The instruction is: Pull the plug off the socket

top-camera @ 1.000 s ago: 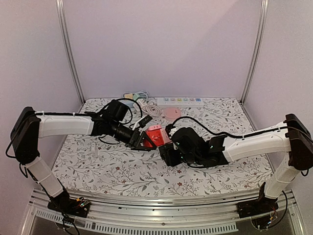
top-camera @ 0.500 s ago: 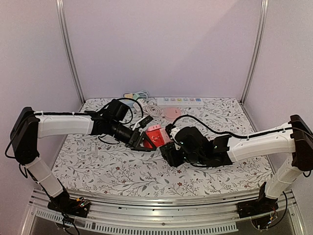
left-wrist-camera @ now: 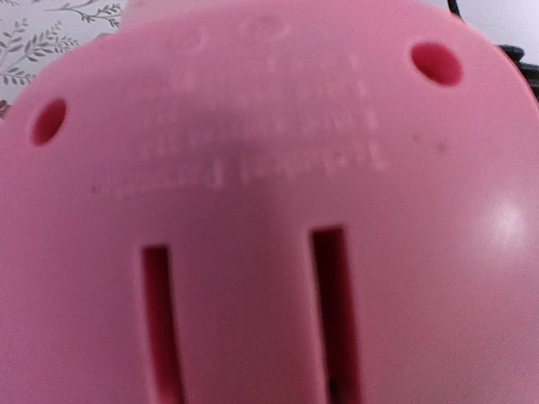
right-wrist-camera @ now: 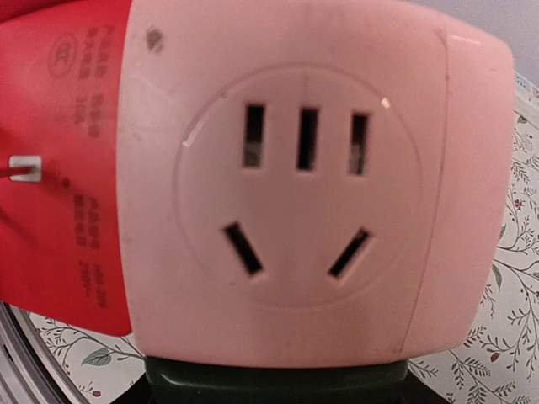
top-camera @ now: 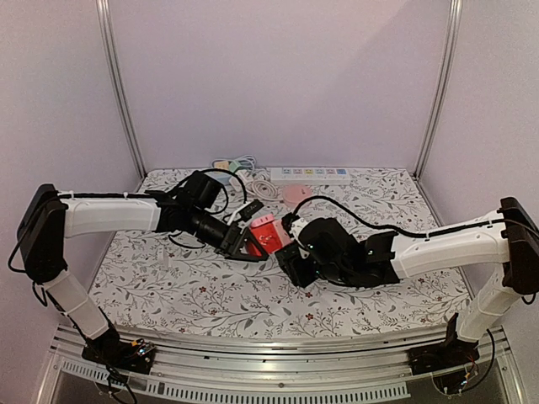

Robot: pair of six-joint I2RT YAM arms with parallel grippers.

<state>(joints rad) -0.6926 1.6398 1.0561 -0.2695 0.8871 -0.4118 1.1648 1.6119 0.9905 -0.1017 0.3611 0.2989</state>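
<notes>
The red and pink socket (top-camera: 268,229) is held up above mid-tabletop (top-camera: 168,278), hemmed in from both sides. The left gripper (top-camera: 246,241) is close up at its left face and the right gripper (top-camera: 289,252) at its near right corner. The left jaws grip the socket. From above, the right jaws are lost behind wrist and cube, so I cannot tell whether that pair grips the socket too or merely stands parted beside it.

Just behind the socket lies a pink round disc (top-camera: 296,195). Farther back a white power strip (top-camera: 309,174) runs along the rear edge, and back-left of the socket is a coil of cables (top-camera: 238,163). A black cable (top-camera: 354,220) arcs over the right arm, to the socket's right.

A blurred pink face with two slots fills the left wrist view. The right wrist view shows a pale face with five slots and, beneath it, a dark green strip (right-wrist-camera: 269,383), possibly a finger pad. The plug is not clear in any view.
</notes>
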